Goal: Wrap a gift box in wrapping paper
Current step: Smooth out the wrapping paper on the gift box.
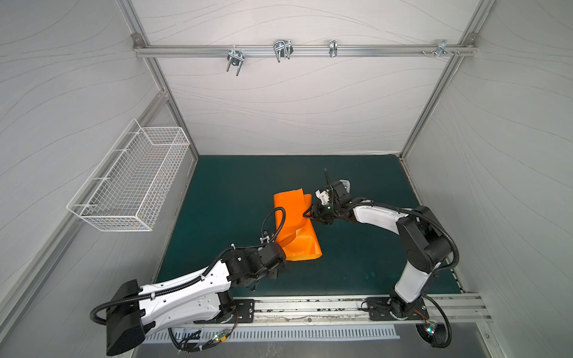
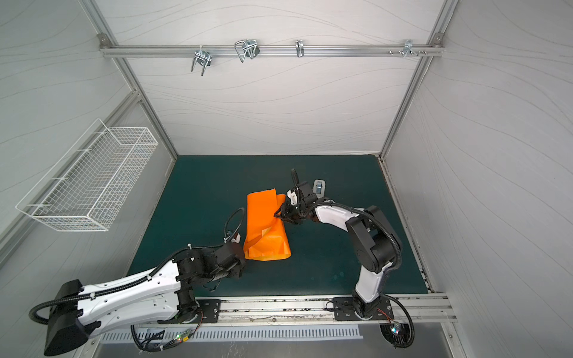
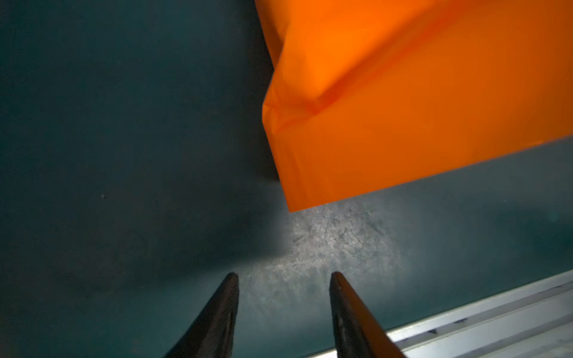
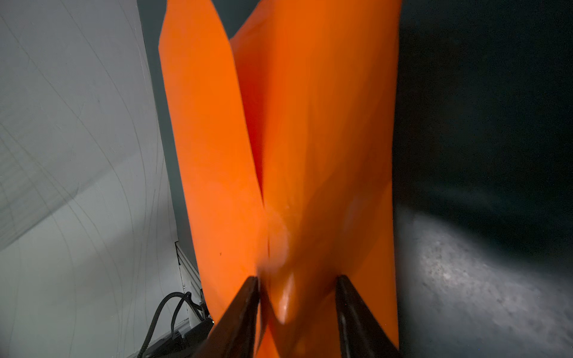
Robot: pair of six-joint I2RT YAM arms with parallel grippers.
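Centrally on the dark green desk (image 1: 356,263), the orange wrapping paper (image 1: 297,229) was seen in both top views, creased into a bulky, part-folded bundle with loose flaps raised at its far end. The right gripper (image 1: 306,215) was set against the bundle's right edge, about midway along it. In the right wrist view its jaws were held apart with a raised ridge of the paper between them, but whether that ridge was clamped could not be told. The left gripper (image 3: 283,274) was held open and empty over bare desk, near the bundle's near-left corner but apart from it. A small white-grey tape dispenser (image 2: 319,187) was seen on the desk just behind the right wrist. A white wire basket (image 1: 130,183) was fixed to the left wall, well apart from the paper.
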